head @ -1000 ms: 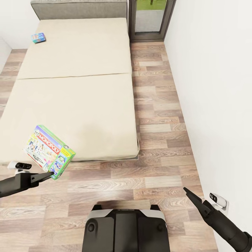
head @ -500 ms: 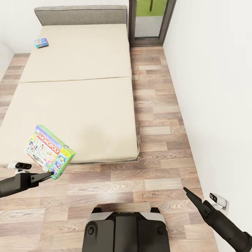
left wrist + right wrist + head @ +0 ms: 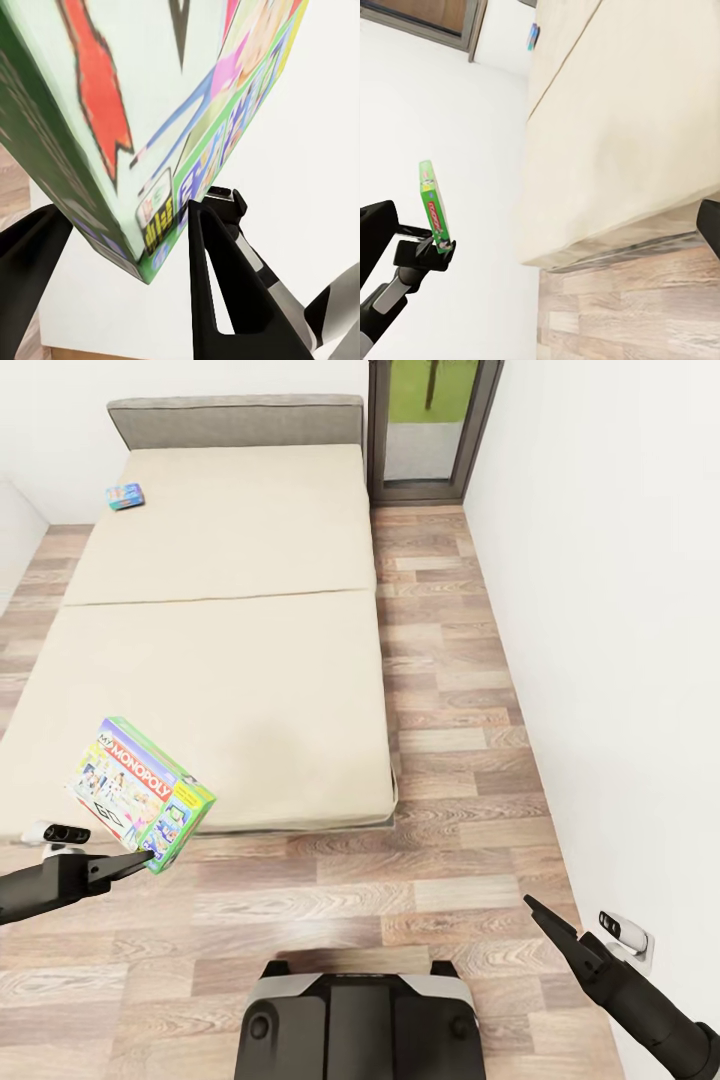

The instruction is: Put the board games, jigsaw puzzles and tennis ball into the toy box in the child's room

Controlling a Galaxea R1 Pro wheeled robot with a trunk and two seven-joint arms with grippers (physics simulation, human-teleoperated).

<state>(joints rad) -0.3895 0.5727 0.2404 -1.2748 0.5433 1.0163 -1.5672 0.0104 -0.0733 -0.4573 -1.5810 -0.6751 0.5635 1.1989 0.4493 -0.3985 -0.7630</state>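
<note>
One green-edged board game (image 3: 140,792) was clamped by its lower corner in the left pincer (image 3: 150,853), held just off the bed's (image 3: 230,660) near edge. A blue board game (image 3: 124,496) lay by the bed's headboard. The right pincer was empty. The corner grip looked slight, so steady carrying was advised.

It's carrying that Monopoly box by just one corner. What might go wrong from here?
The left hand pinches the Monopoly box only at its lower corner, so the tilted box could swivel or slip out while the robot drives.

The blue box lies far up the bed near the headboard; reaching it may be awkward.

The right hand hangs close to the wall and could brush it on a turn.
</note>
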